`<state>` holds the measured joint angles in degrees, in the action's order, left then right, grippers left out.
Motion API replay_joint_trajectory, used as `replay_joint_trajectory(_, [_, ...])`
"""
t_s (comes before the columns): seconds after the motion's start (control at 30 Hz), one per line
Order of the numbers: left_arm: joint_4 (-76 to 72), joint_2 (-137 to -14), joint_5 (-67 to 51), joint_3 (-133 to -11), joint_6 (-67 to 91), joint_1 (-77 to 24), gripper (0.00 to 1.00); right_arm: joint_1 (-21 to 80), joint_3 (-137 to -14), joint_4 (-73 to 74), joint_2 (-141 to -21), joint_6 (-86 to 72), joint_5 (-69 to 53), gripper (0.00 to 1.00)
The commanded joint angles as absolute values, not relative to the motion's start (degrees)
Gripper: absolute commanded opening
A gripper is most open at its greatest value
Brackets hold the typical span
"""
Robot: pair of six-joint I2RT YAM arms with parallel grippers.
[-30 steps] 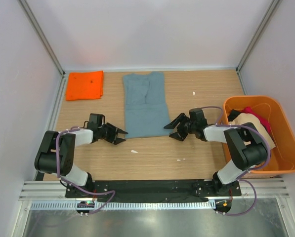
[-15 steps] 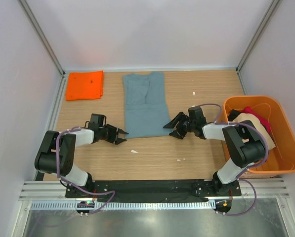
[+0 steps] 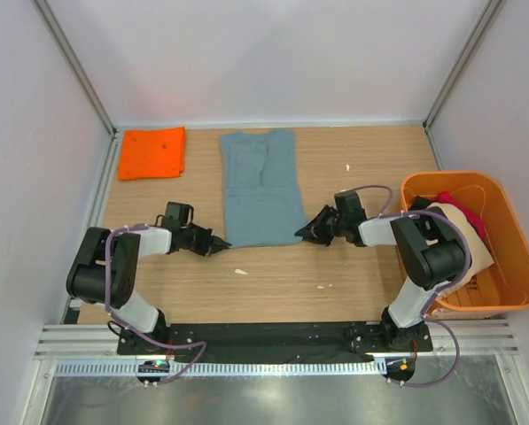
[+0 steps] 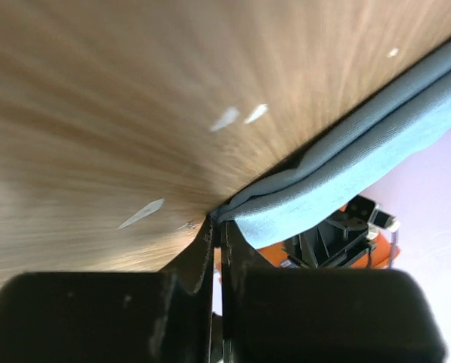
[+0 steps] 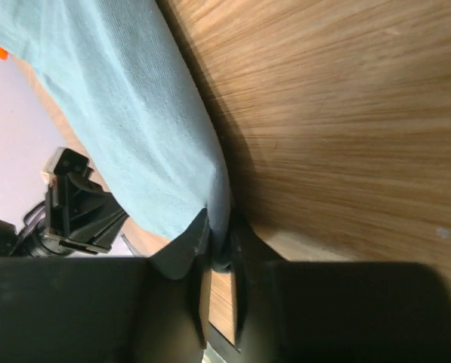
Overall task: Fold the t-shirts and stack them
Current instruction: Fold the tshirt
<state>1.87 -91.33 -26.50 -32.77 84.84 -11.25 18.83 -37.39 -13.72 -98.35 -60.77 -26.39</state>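
1. The wooden surface (image 3: 273, 283) fills the middle of the top view, with both arm bases at its bottom edge.
2. The blue shirt (image 3: 261, 190) lies flat at the centre of the surface as a long narrow strip, collar end toward the top of the frame and hem toward the bottom.
3. The tub (image 3: 521, 239) sits at the right edge. A beige shirt (image 3: 463, 232) and a red shirt (image 3: 463, 211) are heaped inside it with some dark cloth.
4. The orange shirt (image 3: 152, 152) lies folded into a flat rectangle at the upper left, well apart from the blue shirt.
5. The left tool (image 3: 218, 247) lies low on the surface at the blue shirt's lower left corner. In the left wrist view its fingers (image 4: 199, 253) are pressed nearly together, with the corner of the cloth at their tips.
6. The right tool (image 3: 305, 233) lies at the lower right corner. In the right wrist view its narrow jaws pinch the edge of the blue cloth, which runs down between them.
7. Small white scraps (image 3: 240, 271) lie on the bare wood below the hem.
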Motion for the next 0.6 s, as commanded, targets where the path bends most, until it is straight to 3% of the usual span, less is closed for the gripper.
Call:
replay_joint_trajectory(0.0, [8.3,-94.0,-16.0,-33.1,78.8,-11.4,0.00,19.7,-38.9,-10.6,-99.9,-57.4,-24.0,0.04])
replay_joint_trajectory(0.23, [17.0,-82.7,-14.2,-31.9,73.2,-11.4,0.00,22.4,-38.1,-3.1,-94.0,-52.9,-23.8,0.01])
replay_joint_trajectory(0.57, [30.2,-66.1,-15.4,-24.4,68.4,-12.6,0.00,28.3,-27.6,3.9,-77.5,-54.1,-24.3,0.01])
